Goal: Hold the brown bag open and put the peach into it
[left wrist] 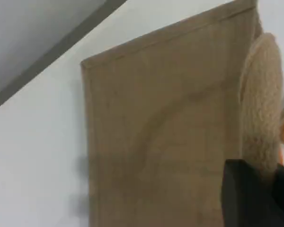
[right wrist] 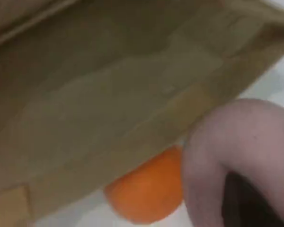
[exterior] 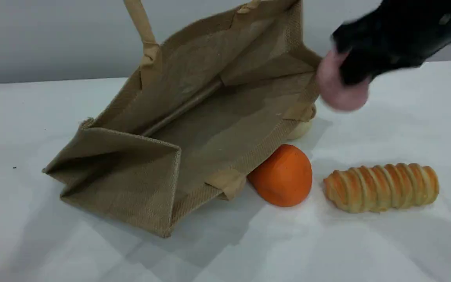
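The brown bag (exterior: pixel 210 129) lies on its side, its mouth gaping toward the front right. One handle (exterior: pixel 141 27) rises taut out of the scene's top edge. In the left wrist view that handle (left wrist: pixel 262 94) runs down beside the bag's flat side (left wrist: pixel 156 142) to my left gripper (left wrist: pixel 255 194), which is shut on it. My right gripper (exterior: pixel 347 74) is shut on the pale pink peach (exterior: pixel 339 92) and hovers just off the right rim of the bag's mouth. The right wrist view shows the peach (right wrist: pixel 236 142) close up, with the bag's inside (right wrist: pixel 109 94) beyond it.
An orange fruit (exterior: pixel 282 174) rests against the bag's lower front rim. A ridged bread roll (exterior: pixel 382 187) lies to its right. A cream-white lump (exterior: pixel 302 127) peeks out behind the bag's right corner. The white table (exterior: pixel 405 243) spreads around them.
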`<action>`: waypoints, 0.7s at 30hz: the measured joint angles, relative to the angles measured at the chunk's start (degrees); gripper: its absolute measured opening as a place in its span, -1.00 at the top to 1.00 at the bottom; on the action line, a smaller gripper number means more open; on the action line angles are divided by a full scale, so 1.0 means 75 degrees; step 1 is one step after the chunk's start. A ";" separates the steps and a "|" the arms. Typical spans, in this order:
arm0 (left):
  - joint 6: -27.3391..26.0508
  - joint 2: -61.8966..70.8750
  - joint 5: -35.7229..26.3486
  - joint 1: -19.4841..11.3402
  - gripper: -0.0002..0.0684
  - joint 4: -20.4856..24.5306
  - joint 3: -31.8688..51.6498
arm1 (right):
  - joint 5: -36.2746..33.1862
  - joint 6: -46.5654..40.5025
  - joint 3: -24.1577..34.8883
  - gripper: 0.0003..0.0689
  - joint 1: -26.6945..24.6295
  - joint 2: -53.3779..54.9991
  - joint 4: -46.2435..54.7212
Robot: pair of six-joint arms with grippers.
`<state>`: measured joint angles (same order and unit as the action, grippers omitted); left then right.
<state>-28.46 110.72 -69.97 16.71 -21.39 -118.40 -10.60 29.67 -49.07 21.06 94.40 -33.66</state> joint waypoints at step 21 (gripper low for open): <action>-0.0142 0.0000 -0.0005 0.0323 0.72 -0.0350 0.0000 | 0.2913 0.0565 -0.0489 0.92 0.2011 0.1863 0.0040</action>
<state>-29.52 110.72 -70.00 19.13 -24.02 -118.40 11.25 33.91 -52.73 36.14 108.37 -33.36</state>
